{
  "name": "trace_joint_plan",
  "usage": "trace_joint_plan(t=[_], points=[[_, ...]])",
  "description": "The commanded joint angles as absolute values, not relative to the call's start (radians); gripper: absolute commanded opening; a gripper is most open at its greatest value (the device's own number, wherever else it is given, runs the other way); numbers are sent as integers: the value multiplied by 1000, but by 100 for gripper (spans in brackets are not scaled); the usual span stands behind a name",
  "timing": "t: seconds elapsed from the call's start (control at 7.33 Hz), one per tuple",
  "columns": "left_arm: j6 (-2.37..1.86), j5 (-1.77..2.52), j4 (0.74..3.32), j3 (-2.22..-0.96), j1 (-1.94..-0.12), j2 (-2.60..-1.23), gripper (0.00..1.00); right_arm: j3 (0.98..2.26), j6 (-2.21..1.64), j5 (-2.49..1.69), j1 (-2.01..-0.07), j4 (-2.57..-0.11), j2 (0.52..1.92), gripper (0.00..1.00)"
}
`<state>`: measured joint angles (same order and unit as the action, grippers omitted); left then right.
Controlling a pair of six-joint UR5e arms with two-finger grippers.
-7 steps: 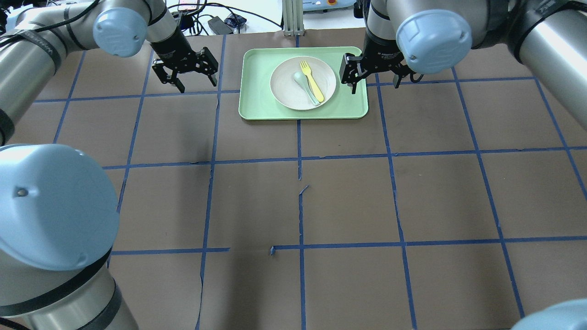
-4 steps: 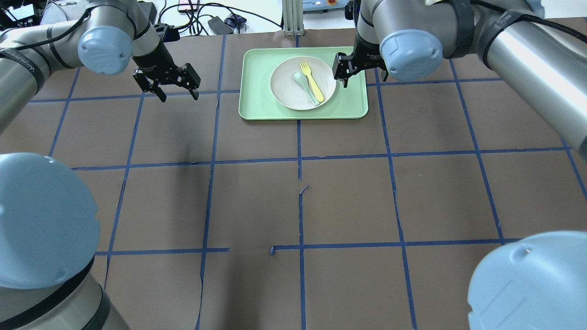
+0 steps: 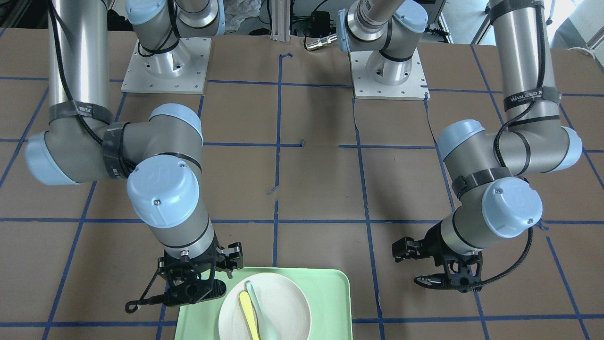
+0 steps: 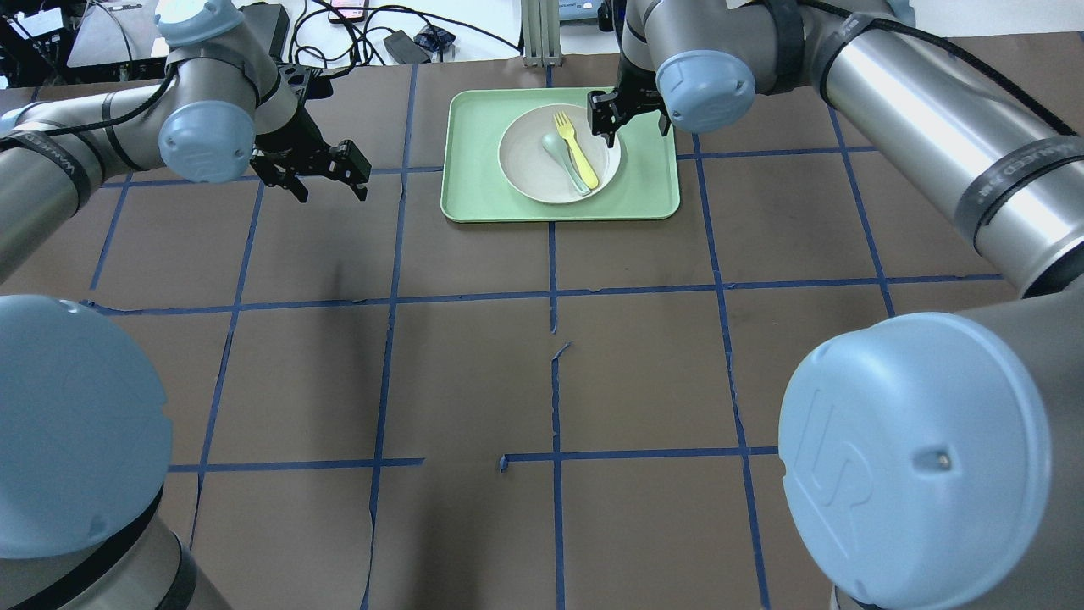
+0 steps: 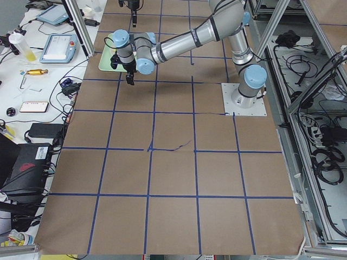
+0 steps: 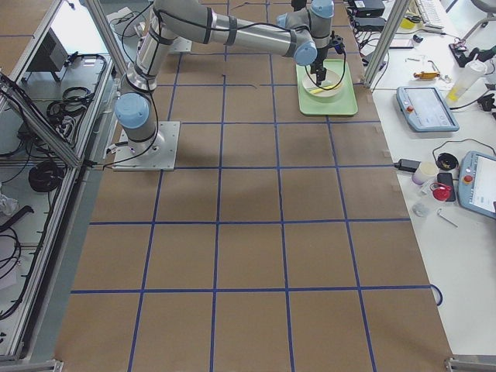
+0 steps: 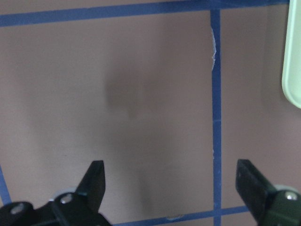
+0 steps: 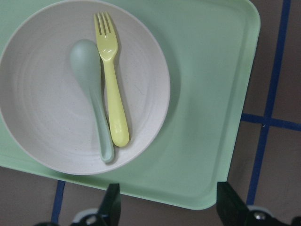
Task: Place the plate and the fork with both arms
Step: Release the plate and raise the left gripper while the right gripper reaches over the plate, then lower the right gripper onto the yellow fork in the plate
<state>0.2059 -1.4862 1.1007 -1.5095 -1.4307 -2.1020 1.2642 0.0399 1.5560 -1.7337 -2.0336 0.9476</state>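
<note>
The off-white plate (image 4: 529, 165) sits in the mint-green tray (image 4: 474, 182) at the far middle of the table. The yellow fork (image 4: 576, 151) lies in the plate beside a grey-green spoon (image 4: 561, 157). My right gripper (image 4: 628, 127) is open and empty, hovering over the plate's right rim and the tray. Its wrist view shows the plate (image 8: 42, 103), fork (image 8: 112, 80) and spoon (image 8: 91, 94) ahead of the open right gripper (image 8: 171, 207). My left gripper (image 4: 318, 178) is open and empty above bare table, left of the tray. The left gripper (image 7: 171, 183) sees only the tray's edge (image 7: 291, 61).
The tray (image 3: 330, 302) lies at the table's far edge from the robot, with the plate (image 3: 283, 307) in it. Blue tape lines grid the brown table. Cables and devices lie beyond the far edge. Both arm bases stand at the near side.
My right gripper has moved left from beside the tray to over the plate's right rim. My left gripper has moved left and a little nearer to the robot. Plate, fork and spoon have not moved.
</note>
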Motion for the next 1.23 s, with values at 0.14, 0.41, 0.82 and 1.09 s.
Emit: trace_joint_plan(t=[0.14,0.41,0.82,1.09], points=[[216,-1497,1142,-1522,-1370,-2051,100,1163,44,1513,-1746,-2055,838,55],[287,-1636,1317,-1499,-1362,-1975,100,1134,43,1491,-1747,-2060,802,53],[288,-1640,1336,-1511,-1361,-1945,100,1102,43,1462,-1756,-2114,750,48],[290,-1637,1336,-1503,-1359,-1944,100,1048,43,1462,-1756,-2115,697,43]])
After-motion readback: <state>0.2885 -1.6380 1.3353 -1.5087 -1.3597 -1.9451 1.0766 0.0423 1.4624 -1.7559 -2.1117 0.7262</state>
